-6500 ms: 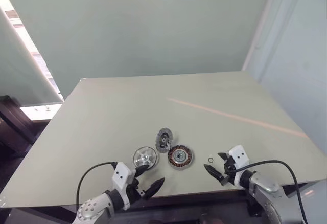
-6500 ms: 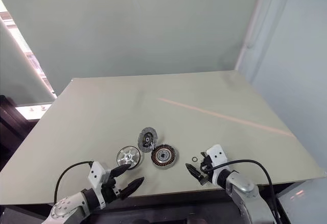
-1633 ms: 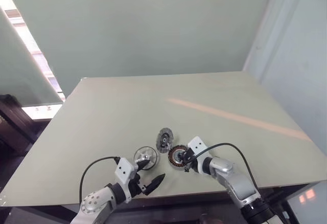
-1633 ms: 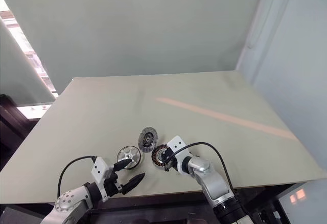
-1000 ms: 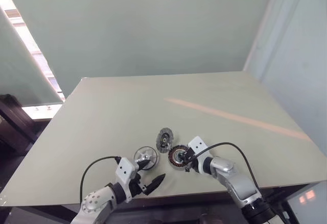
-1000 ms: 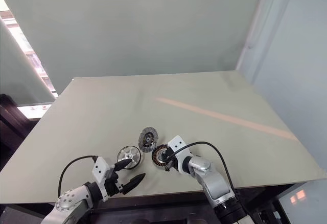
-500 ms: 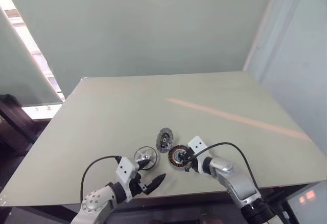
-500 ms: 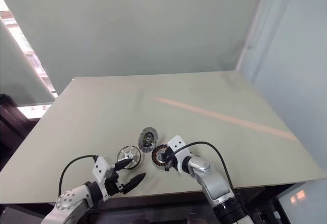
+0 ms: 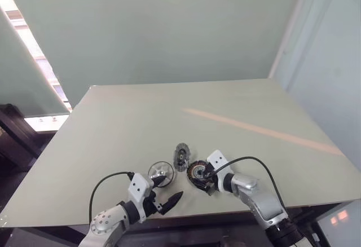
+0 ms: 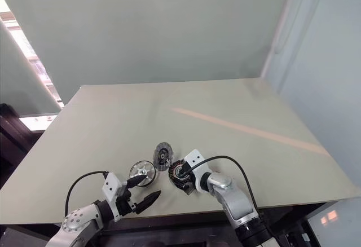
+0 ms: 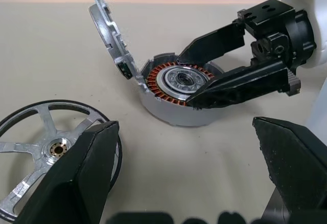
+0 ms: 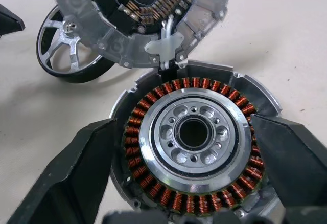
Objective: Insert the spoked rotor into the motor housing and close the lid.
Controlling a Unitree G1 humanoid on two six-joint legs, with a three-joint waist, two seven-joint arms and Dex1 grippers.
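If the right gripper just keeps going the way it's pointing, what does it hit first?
Most likely the motor housing: the right gripper has its jaws open on either side of it. Just past it the hinged lid stands open.

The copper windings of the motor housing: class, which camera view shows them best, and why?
The right wrist view: it looks straight down on the motor housing, so the full ring of windings round the hub shows. The left wrist view gives it side-on, partly behind the right gripper. In the eye views it is small and largely covered.
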